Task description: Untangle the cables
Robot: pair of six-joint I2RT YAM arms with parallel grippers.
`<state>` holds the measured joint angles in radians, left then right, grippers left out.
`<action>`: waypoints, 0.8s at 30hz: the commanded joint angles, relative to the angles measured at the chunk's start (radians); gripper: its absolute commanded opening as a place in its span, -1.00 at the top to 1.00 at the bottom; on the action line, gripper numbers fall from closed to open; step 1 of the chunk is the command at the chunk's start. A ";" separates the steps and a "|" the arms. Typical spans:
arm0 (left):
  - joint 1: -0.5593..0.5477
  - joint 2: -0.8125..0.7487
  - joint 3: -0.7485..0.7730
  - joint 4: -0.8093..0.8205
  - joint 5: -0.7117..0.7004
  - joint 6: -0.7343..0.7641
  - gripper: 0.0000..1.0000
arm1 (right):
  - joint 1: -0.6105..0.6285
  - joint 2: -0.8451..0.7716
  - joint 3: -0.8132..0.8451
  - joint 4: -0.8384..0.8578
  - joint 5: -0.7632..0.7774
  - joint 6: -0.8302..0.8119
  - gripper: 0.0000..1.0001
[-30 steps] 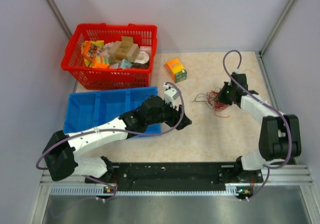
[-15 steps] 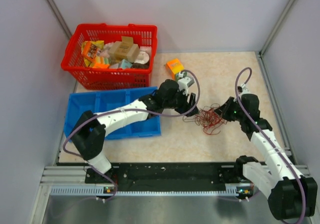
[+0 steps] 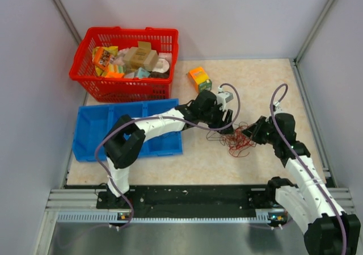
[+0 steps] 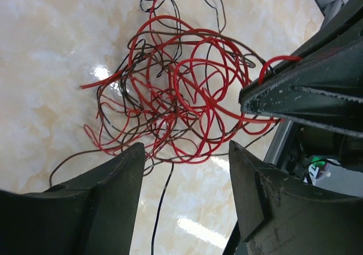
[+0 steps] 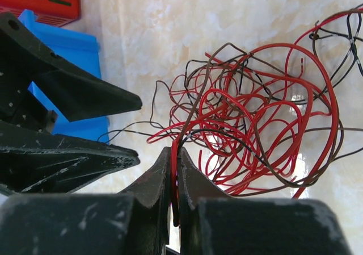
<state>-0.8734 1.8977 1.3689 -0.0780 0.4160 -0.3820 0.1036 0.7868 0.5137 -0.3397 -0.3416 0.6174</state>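
The cables lie as a small tangle of thin red and dark strands on the marbled table, right of centre. My right gripper is at the tangle's right edge. In the right wrist view my right gripper is shut on a red strand of the cables. My left gripper hovers at the tangle's left edge. In the left wrist view my left gripper is open above the cables, with only a single dark strand running between its fingers. The two grippers are close together.
A blue compartment tray sits left of the tangle, under the left arm. A red basket full of small boxes stands at the back left. An orange box stands behind the left gripper. Walls close in the sides.
The left arm has reached right to the tangle. The right gripper has shut on a red strand and drawn the tangle nearer and slightly left.
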 commanded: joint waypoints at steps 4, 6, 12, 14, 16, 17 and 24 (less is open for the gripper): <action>-0.032 0.090 0.110 0.057 0.090 -0.043 -0.06 | 0.001 -0.037 -0.020 -0.008 0.016 0.033 0.97; -0.039 0.106 0.122 0.043 0.080 -0.049 0.05 | 0.001 -0.037 -0.020 -0.012 0.021 0.035 0.95; -0.039 0.084 0.125 0.015 0.029 -0.051 0.99 | 0.001 -0.044 -0.041 -0.022 0.061 0.061 0.87; -0.041 0.032 0.108 0.015 0.006 -0.040 1.00 | 0.001 -0.047 -0.053 -0.033 0.104 0.090 0.86; -0.039 -0.026 0.098 0.012 0.001 -0.028 1.00 | 0.001 -0.040 -0.078 -0.025 0.154 0.120 0.85; -0.041 -0.055 0.091 0.015 0.006 -0.028 1.00 | 0.001 -0.029 -0.083 -0.025 0.176 0.134 0.85; -0.042 -0.190 0.197 0.021 0.112 -0.090 1.00 | -0.004 0.032 -0.112 0.044 0.251 0.241 0.85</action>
<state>-0.9161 1.8362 1.4651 -0.1104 0.4587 -0.4412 0.1036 0.8021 0.4229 -0.3664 -0.1677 0.7761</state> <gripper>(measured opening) 0.012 0.076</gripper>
